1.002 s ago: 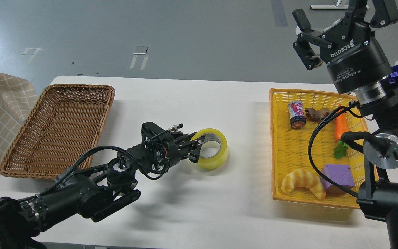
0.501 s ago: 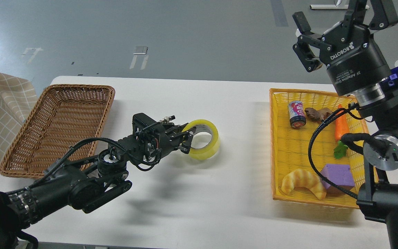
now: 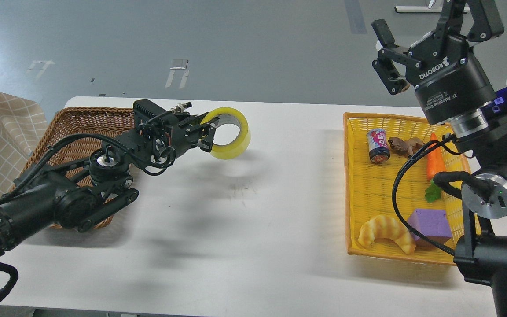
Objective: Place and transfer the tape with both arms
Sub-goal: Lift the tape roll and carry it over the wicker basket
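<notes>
- Yellow tape (image 3: pixel 229 139) pinched by rim in left gripper (image 3: pixel 207 134), clear of table (image 3: pixel 253 211), hole facing sideways.
- Wicker basket (image 3: pixel 82 132) just left.
- Right gripper (image 3: pixel 416 31) raised, spread, empty.

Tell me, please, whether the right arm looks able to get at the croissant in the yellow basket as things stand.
Probably yes. The croissant lies uncovered at the near end of the yellow basket, with nothing over it. The right gripper hangs open and empty high above the basket's far end, though the arm's black cable loops close beside it.
</notes>
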### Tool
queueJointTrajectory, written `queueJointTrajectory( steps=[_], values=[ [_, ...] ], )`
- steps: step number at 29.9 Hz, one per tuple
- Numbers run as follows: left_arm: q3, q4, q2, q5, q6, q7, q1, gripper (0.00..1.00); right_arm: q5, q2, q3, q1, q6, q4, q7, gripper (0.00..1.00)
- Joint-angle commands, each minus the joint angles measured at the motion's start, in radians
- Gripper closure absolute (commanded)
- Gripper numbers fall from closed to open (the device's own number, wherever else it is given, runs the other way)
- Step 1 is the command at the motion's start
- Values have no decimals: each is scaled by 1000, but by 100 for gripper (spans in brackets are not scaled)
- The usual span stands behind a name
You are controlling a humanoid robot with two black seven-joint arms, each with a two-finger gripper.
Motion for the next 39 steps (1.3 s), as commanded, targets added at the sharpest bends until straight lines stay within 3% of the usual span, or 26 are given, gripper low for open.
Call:
queueJointTrajectory(
  steps=[1, 8, 12, 22, 26, 39],
  values=[
    [0, 0, 38, -35, 0, 1, -16, 100, 0, 0, 0, -1, 0, 0, 0, 0],
    [0, -3, 153, -37, 3, -8, -29, 100, 0, 0, 2, -5, 0, 0, 3, 0],
    [1, -2, 228, -35, 5, -79, -40, 100, 0, 0, 2, -18, 0, 0, 4, 0],
    [6, 1, 382, -38, 6, -157, -22, 100, 0, 0, 3, -18, 0, -2, 6, 0],
    [41, 31, 455, -40, 6, -243, -13, 100, -2, 0, 6, -19, 0, -3, 6, 0],
    [60, 126, 485, -57, 8, -366, 46, 100, -2, 0, 5, -21, 0, -3, 6, 0]
  ],
)
